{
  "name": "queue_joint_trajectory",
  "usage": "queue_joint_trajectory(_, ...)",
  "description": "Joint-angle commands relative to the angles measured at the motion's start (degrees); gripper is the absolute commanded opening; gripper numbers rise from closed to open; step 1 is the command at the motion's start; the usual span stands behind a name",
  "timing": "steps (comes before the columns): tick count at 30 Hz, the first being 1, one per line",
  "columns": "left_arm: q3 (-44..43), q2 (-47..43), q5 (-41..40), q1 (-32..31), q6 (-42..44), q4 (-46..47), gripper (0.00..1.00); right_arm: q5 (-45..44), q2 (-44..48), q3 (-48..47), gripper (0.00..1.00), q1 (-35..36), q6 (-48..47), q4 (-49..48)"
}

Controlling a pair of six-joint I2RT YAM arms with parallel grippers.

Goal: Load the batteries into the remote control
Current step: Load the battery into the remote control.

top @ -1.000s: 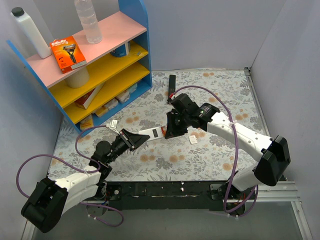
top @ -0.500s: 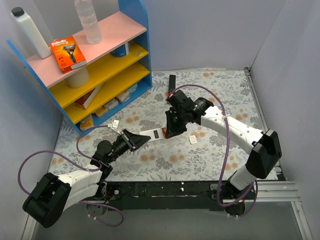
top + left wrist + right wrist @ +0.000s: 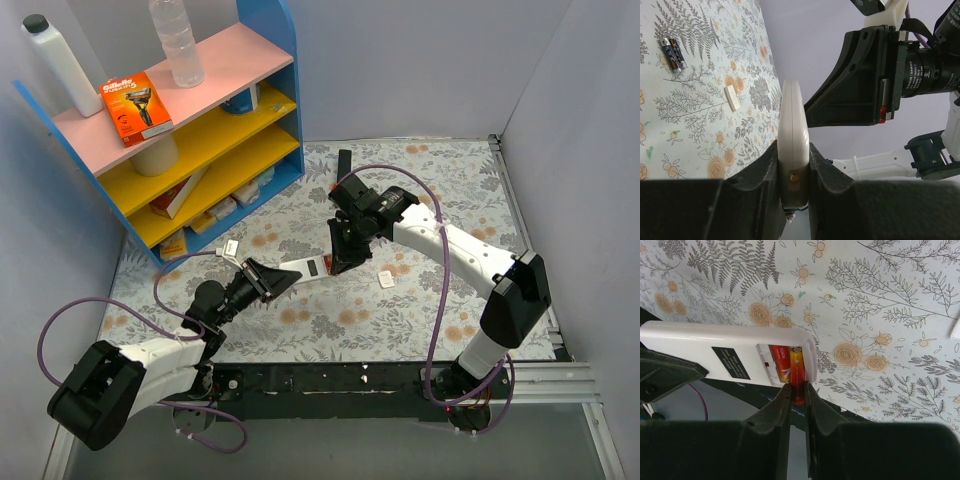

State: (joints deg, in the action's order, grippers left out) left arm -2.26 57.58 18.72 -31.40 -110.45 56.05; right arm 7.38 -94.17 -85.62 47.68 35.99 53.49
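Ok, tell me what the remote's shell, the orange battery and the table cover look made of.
The remote control looks like moulded white plastic, smooth with a soft sheen on its rounded edge. The battery seems a metal cell in a glossy red-orange printed wrap. The table cover is a matte floral print, fabric or vinyl, cannot tell.

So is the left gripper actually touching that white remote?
Touching. Left wrist view shows the left gripper clamped against both sides of the remote, no gap.
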Motion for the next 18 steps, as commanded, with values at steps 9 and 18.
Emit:
queue_joint_trajectory(9,1.0,-0.4,2.4,-0.4,-2.3,7.1,0.00,-2.3,-4.1,-5.3,0.21,0.0,-0.4,0.0)
queue_joint_trajectory(18,2.0,-1.6,-0.8,-0.3,-5.6,4.6,0.00,-0.6,-4.8,-6.7,0.33,0.0,-1.3,0.8)
